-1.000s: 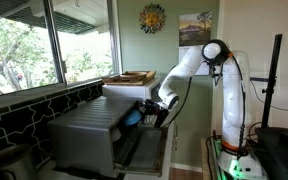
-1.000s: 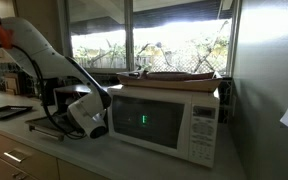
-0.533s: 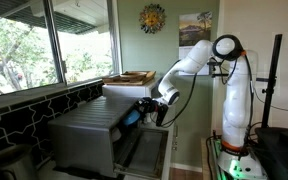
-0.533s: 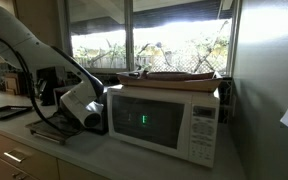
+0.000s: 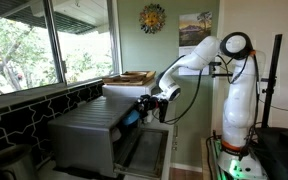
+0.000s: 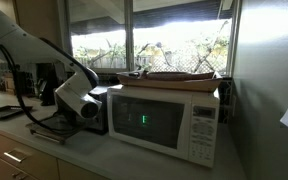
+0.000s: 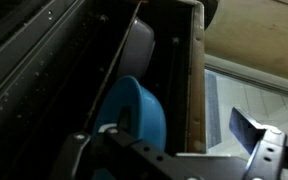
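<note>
My end effector (image 7: 174, 150) stands wide open, holding nothing. Just ahead of it, inside a dark compartment, sits a blue bowl (image 7: 136, 115). It is round and smooth, probably light, rigid plastic and rather slippery, so I judge its rim the best hold. Beyond it leans a grey rounded dish (image 7: 139, 45), and a metal edge (image 7: 192, 80) runs alongside.
</note>
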Tool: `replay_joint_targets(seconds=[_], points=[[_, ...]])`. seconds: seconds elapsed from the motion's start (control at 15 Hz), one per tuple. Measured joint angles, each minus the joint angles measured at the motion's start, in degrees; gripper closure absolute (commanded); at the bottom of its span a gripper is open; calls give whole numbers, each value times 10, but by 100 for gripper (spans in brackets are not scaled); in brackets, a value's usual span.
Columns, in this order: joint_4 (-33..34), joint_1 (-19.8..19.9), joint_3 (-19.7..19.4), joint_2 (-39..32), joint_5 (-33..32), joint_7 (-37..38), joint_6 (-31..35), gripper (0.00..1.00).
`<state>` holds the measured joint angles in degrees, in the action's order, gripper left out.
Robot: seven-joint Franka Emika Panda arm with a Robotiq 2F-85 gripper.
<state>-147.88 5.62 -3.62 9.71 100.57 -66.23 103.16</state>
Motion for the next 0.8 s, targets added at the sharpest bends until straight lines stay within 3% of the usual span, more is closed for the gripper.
replay_joint_targets(seconds=[0.8], points=[[8,-1,39,64,-158,223,88,0]])
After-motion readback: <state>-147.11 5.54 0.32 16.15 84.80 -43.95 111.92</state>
